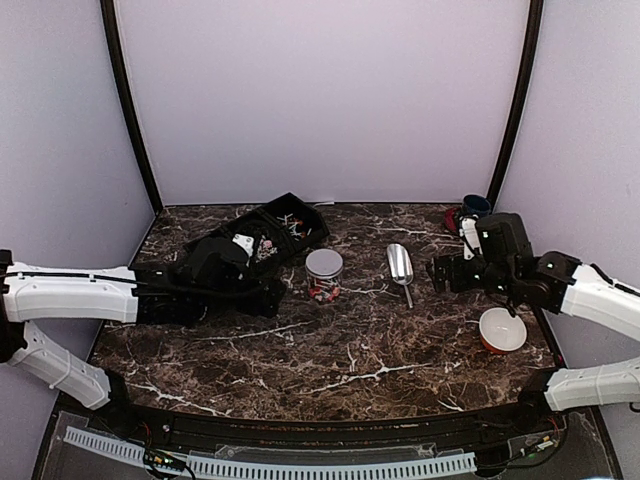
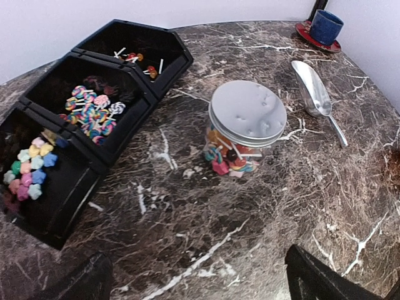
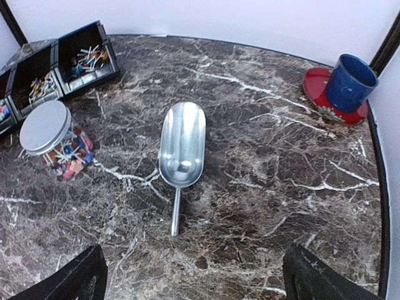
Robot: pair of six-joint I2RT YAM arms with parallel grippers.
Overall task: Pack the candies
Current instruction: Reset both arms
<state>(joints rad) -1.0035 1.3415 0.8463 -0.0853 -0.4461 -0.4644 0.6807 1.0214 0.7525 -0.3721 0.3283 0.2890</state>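
Both the left claw [image 2: 200, 282] and the right claw [image 3: 195, 279] stand wide, empty. The scoop [image 3: 182, 147] lies ahead of the right claw, handle toward it. The candies [image 2: 92, 116] lie nearer the left claw.

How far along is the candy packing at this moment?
Done: the lidded jar holds some candies. In hand: nothing; left gripper and right gripper are open and empty, the scoop lies on the table. Left: candies sit in all three tray compartments.

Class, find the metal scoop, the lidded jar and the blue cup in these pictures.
metal scoop [image 3: 182, 140]: right wrist view, on the middle of its bowl.
lidded jar [image 2: 247, 114]: left wrist view, on the middle of its metal lid.
blue cup [image 3: 350, 92]: right wrist view, on its outer wall.
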